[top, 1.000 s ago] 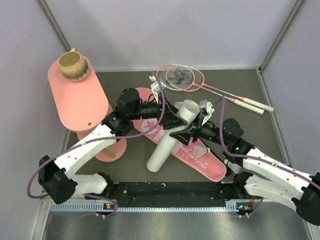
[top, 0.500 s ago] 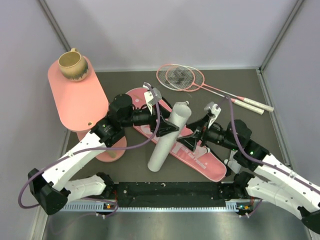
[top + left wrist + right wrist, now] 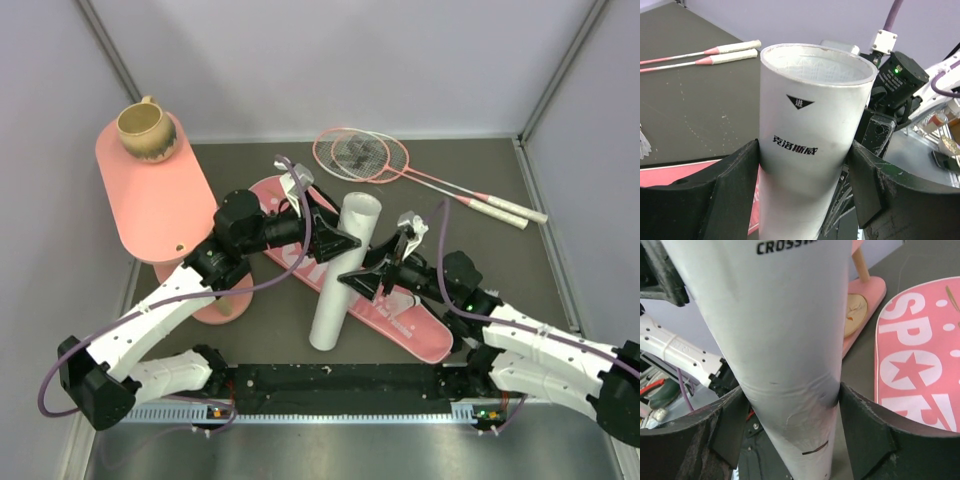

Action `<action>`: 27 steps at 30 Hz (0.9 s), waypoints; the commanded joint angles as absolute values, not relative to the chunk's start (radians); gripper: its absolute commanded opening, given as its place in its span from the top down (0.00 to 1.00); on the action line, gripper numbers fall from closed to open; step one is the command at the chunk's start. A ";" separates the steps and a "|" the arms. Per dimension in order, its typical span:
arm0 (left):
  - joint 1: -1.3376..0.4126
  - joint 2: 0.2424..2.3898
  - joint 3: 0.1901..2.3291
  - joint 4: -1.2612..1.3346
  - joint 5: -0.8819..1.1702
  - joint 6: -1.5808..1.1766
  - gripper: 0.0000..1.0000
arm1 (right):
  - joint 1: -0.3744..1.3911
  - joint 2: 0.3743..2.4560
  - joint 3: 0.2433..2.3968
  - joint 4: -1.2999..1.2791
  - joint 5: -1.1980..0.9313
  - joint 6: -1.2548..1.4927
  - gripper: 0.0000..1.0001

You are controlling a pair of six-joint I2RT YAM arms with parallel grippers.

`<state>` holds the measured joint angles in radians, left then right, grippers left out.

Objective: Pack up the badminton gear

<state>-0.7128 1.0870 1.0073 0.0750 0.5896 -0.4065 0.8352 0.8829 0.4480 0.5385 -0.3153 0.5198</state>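
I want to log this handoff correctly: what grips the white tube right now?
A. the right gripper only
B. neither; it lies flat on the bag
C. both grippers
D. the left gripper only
C: in each wrist view the tube sits pressed between that arm's fingers, with the left gripper higher up and the right gripper lower down.

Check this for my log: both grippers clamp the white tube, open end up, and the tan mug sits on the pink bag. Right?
Not quite: the top view shows the tan mug on the pink oval table, not the pink bag. The rest holds: left gripper and right gripper both clamp the white tube, open end up.
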 commanded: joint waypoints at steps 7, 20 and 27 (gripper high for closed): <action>-0.721 1.068 0.996 0.221 0.618 -0.535 0.57 | 0.861 0.957 0.497 0.727 -0.273 0.523 0.38; -0.721 1.055 0.968 0.207 0.607 -0.515 0.55 | 0.861 0.985 0.500 0.742 -0.279 0.531 0.30; -0.721 1.071 0.971 0.204 0.615 -0.557 0.24 | 0.862 0.993 0.500 0.744 -0.278 0.520 0.57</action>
